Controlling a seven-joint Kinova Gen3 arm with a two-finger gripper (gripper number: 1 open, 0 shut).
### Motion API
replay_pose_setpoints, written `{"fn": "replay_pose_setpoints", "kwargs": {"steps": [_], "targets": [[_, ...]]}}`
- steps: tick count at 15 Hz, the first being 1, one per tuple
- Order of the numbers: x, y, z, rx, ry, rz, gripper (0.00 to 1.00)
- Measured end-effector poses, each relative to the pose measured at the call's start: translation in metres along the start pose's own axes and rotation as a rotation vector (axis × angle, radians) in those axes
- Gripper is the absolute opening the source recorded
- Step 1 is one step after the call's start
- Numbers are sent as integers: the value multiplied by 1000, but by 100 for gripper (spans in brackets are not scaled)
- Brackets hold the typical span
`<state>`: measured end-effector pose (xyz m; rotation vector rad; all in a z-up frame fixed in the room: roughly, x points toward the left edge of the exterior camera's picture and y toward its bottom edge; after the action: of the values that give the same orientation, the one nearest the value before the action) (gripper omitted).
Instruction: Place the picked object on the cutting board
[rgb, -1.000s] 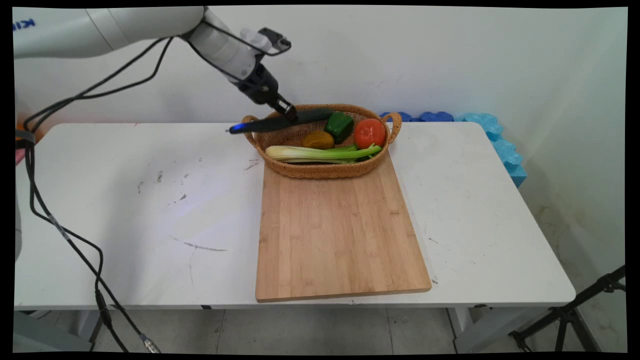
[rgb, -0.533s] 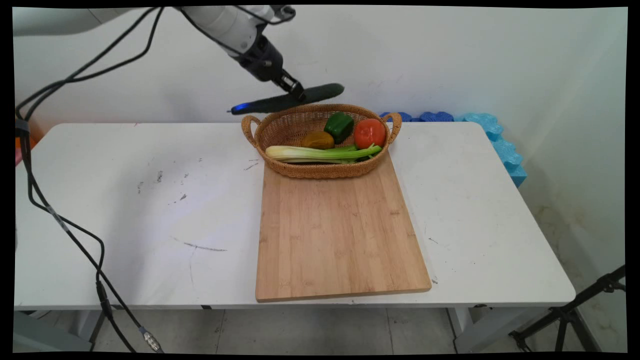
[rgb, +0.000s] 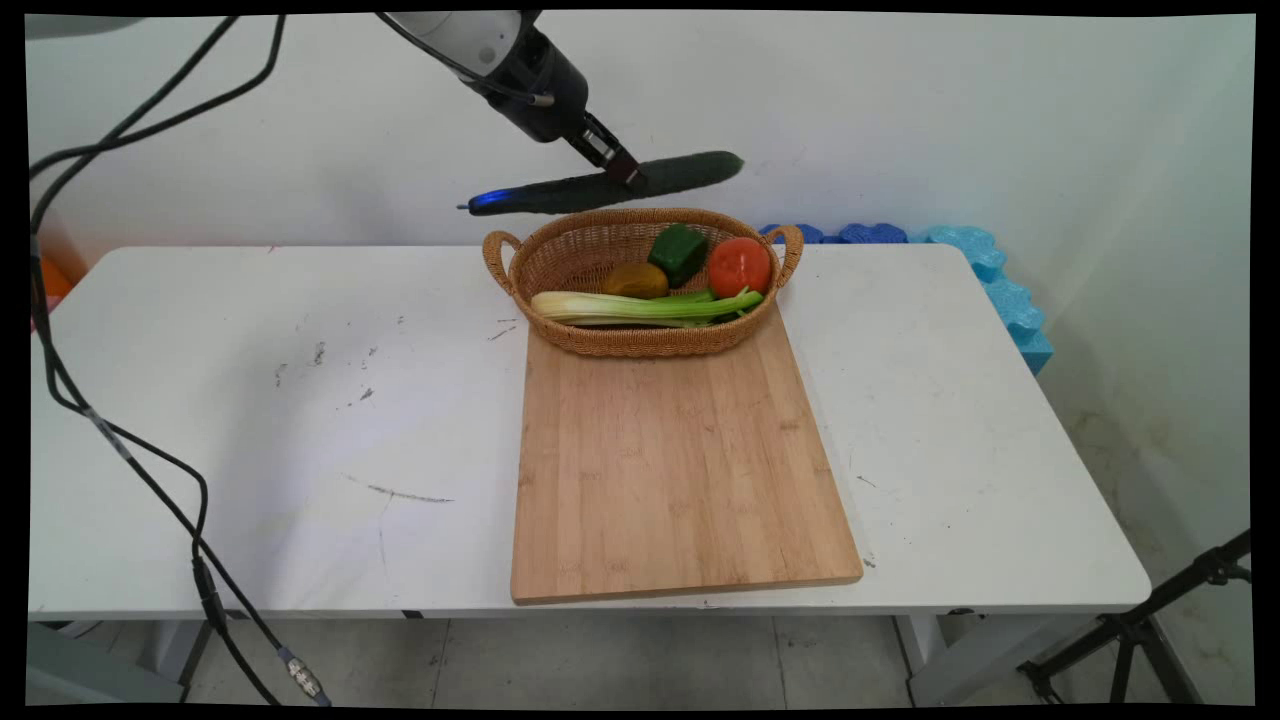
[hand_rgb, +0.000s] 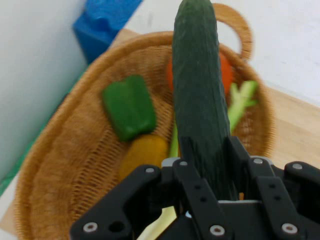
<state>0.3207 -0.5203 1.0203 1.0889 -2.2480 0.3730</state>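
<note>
The arm's last link is white, ending in a black wrist and a black two-finger gripper. Black cables hang from it. Silver screws stud the gripper's black linkage.

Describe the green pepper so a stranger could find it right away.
Find the wicker basket at the far end of the wooden cutting board. The green pepper sits inside at the back, between a yellow-brown vegetable and the red tomato. It is the only blocky, dark green thing lying in the basket.

Blue foam behind white table
</note>
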Motion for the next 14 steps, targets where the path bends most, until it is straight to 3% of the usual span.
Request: {"fn": "replay_pose_setpoints", "kwargs": {"steps": [6, 14], "targets": [[-20, 33, -16, -93, -7, 130, 0], [-70, 53, -15, -189, -51, 337, 0]]}}
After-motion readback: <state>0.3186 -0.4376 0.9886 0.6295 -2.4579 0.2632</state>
